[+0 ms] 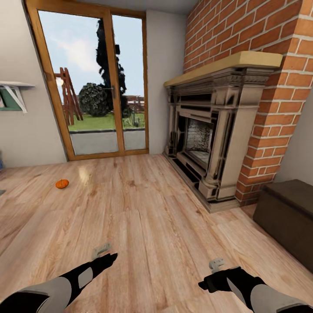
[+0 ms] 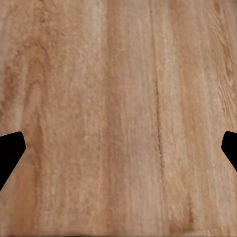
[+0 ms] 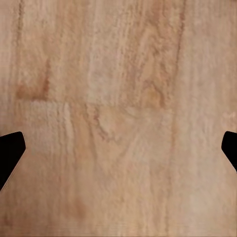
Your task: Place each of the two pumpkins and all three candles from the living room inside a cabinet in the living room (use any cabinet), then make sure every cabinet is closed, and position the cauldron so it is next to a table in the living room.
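Pumpkin [image 1: 62,184] sits alone on the plank floor [image 1: 143,217], off to my left and well ahead, near the glass patio door [image 1: 93,82]. Cabinet [image 1: 289,217] is the dark brown low unit at far right, just past the brick fireplace [image 1: 208,143]; front not readable from here, can't tell if drawers are shut.

My left gripper [image 1: 102,251] and right gripper [image 1: 216,264] both hang low over bare floor, nothing between the fingers. Wrist views show both with fingers [image 2: 10,153] spread wide, tips at the frame edges [image 3: 10,153], wood only between them.

Judgement: still in the approach stage, pumpkin not yet fetched. Risks: pumpkin is round and loose on smooth wood, so a sloppy or off-centre close could nudge it rolling away, maybe toward the door. It's low, so I need a deep reach down; coming in too steep could jam fingertips into the floor. Pumpkin and cabinet are well apart on opposite sides, so a weak pinch could drop it during the carry past the fireplace.
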Controlling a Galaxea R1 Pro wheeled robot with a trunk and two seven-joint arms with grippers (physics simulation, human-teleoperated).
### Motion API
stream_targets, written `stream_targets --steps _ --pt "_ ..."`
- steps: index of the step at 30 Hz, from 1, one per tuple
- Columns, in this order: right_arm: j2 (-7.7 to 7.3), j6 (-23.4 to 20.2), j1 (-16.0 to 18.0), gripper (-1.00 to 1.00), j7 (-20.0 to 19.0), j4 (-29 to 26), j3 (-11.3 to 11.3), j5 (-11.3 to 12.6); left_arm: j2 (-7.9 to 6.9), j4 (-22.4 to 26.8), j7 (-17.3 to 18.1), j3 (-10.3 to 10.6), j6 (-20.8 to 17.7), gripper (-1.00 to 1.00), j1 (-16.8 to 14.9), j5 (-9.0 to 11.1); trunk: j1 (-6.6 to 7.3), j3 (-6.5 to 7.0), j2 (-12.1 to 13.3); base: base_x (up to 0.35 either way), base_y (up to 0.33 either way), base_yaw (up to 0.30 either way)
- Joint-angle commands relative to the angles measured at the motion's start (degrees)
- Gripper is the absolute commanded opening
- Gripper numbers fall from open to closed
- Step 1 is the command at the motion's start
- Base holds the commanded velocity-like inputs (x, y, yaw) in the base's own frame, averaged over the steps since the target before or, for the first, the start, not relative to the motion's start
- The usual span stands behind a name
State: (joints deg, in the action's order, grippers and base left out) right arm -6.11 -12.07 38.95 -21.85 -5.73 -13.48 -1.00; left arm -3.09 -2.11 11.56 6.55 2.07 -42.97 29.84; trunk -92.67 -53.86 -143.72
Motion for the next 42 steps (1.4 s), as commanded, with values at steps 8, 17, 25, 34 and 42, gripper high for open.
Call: stream_targets --steps 8,17,25,34,42 --pt "-0.04 -0.33 -0.01 1.0 -0.21 -0.16 -0.18 -0.11 0.02 -0.23 0.33 0.48 0.22 1.0 -0.1 0.57 0.01 -0.06 -0.03 0.0 0.0 0.294" --pt "-0.04 -0.33 -0.01 1.0 -0.21 -0.16 -0.23 -0.1 0.02 -0.26 0.32 0.48 0.22 1.0 -0.1 0.57 0.01 -0.06 -0.03 0.0 0.0 0.294" --pt "-0.05 -0.39 -0.01 1.0 -0.21 -0.16 -0.23 -0.11 0.02 -0.26 0.32 0.48 0.22 1.0 -0.1 0.57 0.01 -0.06 -0.03 0.0 0.0 0.294" --pt "-0.04 -0.4 -0.01 1.0 -0.21 -0.16 -0.23 -0.07 0.02 -0.19 0.31 0.48 0.21 1.0 -0.1 0.57 0.01 -0.06 -0.03 0.0 0.0 0.294" --pt "-0.05 -0.38 -0.01 1.0 -0.21 -0.15 -0.26 -0.1 0.02 -0.21 0.35 0.48 0.22 1.0 -0.1 0.57 0.01 -0.06 -0.03 0.0 0.0 0.294"
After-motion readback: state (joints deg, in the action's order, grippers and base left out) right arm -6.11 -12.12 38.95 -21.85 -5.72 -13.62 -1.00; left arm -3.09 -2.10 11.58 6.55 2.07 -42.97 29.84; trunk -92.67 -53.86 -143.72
